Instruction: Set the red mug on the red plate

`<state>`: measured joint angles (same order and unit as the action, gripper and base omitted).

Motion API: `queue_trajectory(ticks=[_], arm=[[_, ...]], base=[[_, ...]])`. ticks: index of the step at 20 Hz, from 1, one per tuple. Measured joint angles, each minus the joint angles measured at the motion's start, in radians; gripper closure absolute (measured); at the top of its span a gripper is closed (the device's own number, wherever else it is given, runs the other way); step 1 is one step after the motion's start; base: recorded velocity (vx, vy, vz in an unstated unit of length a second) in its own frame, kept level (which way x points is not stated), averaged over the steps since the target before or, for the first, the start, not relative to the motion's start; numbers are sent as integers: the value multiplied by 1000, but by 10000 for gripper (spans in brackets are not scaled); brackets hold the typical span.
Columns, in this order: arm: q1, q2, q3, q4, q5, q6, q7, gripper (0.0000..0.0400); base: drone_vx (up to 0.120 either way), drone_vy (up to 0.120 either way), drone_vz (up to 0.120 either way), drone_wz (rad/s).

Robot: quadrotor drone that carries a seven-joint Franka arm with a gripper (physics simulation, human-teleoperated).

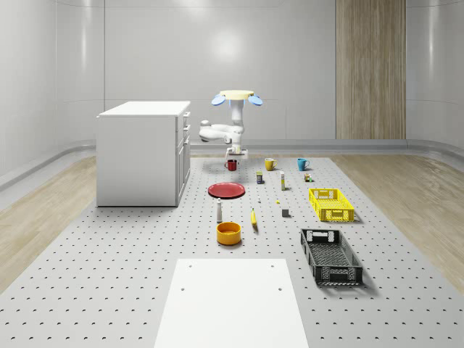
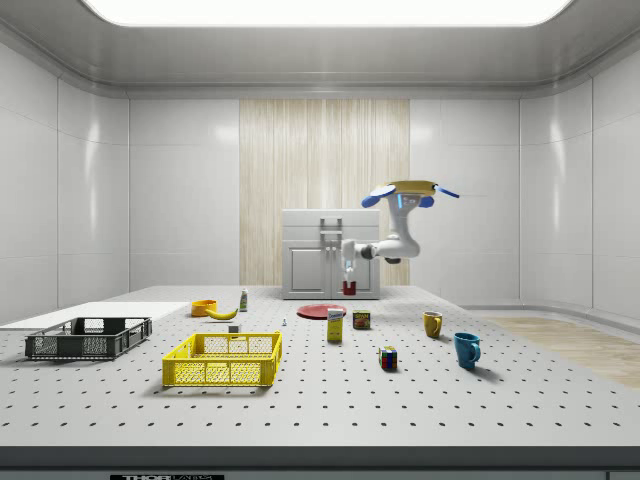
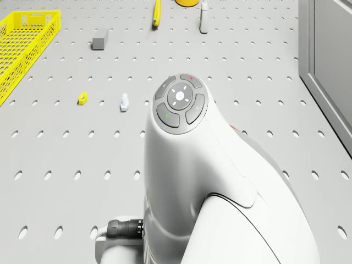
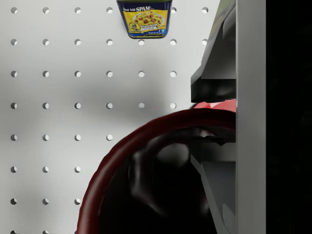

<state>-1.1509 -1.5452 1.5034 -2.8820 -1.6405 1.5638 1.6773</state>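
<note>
Hand (image 1: 233, 154) grips the mug (image 1: 231, 164) by its rim, drone (image 1: 237, 96) hovering beside the cabinet (image 1: 143, 152); the plate (image 1: 226, 190) lies near, with bare surface (image 1: 130, 239) between.

Mug (image 1: 231, 165) behind plate (image 1: 226, 190), held above worktop (image 1: 145, 254); cabinet (image 1: 141, 152) at whole-scene view's left; drone (image 1: 237, 96) hovering above mug.

The arm (image 3: 220, 181) hides the red mug (image 4: 146, 175), cut off at the edge.
</note>
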Motion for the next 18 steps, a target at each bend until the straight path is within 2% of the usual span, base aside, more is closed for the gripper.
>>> queue_trajectory(ticks=[7, 10, 18], arm=[[-1, -11, 2, 0, 4, 11, 1, 301], [-1, -16, 2, 0, 6, 15, 1, 301], [-2, -26, 3, 0, 10, 24, 1, 301]], base=[[120, 0, 0, 0], [120, 0, -120, 0], [120, 0, 0, 0]])
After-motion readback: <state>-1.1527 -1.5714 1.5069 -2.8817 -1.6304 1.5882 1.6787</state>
